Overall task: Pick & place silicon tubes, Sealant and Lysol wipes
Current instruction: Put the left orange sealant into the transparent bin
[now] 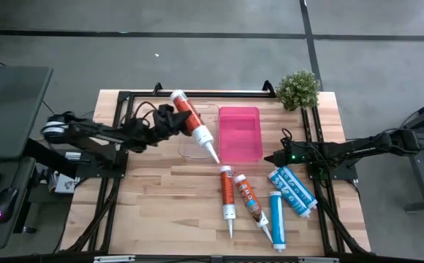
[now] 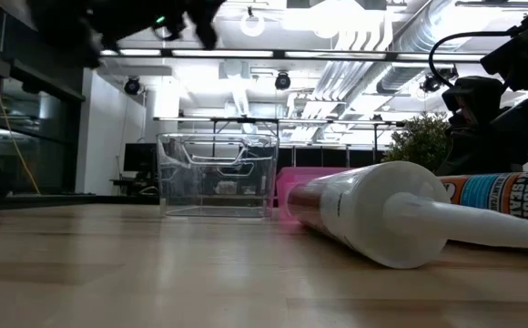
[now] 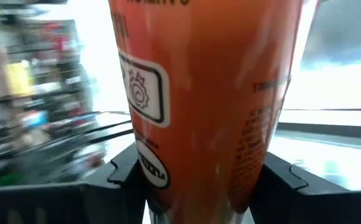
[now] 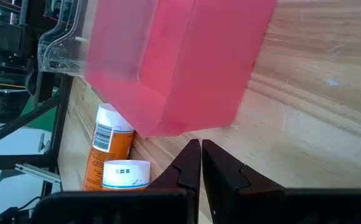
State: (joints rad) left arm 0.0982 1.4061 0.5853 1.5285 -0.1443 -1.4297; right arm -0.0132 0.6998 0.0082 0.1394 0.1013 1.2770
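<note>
You had the left gripper (image 1: 174, 117) up in the upper-left part of the high view, its fingers clamped on an orange sealant tube (image 1: 191, 124). The tube was angled down toward the lower right of the frame, and its white nozzle pointed over the clear bin (image 1: 197, 130). In the left wrist view that orange tube (image 3: 205, 99) filled the middle of the frame, with a dark finger (image 3: 121, 177) pressed against each side of it.

Your right gripper (image 1: 270, 158) sat right of centre in the high view, just beside the lower right corner of the pink bin (image 1: 240, 133). Its fingers (image 4: 190, 165) were together with nothing between them, pointing at the pink bin (image 4: 180, 62).

The remaining tubes lay on the wooden table (image 1: 153, 204) in the lower centre of the high view: an orange tube (image 1: 226, 188), another orange tube (image 1: 248, 197) just beside it, a white and blue tube (image 1: 276, 208), and two blue tubes (image 1: 292, 190) side by side to the right. A small potted plant (image 1: 297, 89) stood at the table's upper right corner. In the low view, a white tube (image 2: 382, 210) lay in the foreground right of centre, with the pink bin (image 2: 217, 173) behind it.
</note>
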